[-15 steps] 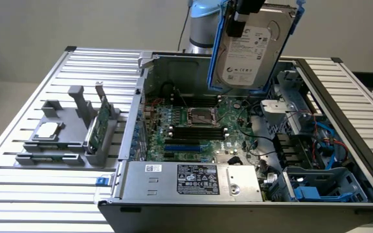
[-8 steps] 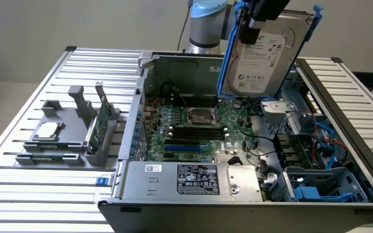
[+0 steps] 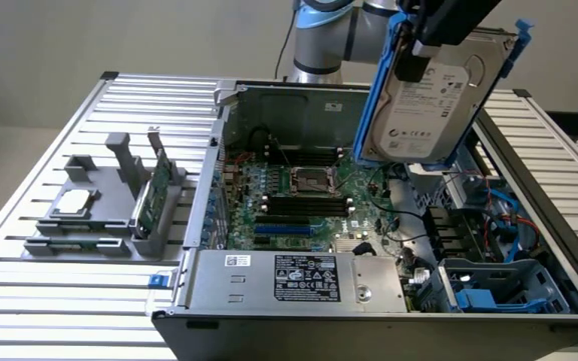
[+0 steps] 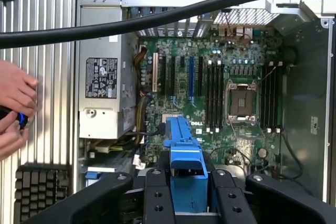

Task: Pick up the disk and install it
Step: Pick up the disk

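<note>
- the disk (image 3: 432,101) is showing as a silver metal drive with a white label, framed by a blue plastic carrier (image 4: 184,148)
- it's hanging in the air, standing almost on edge, label side facing the exterior camera
- it's hovering over the open computer case (image 3: 289,113), toward the exterior view's right
- the gripper (image 4: 191,182) is clamping its upper end
</note>
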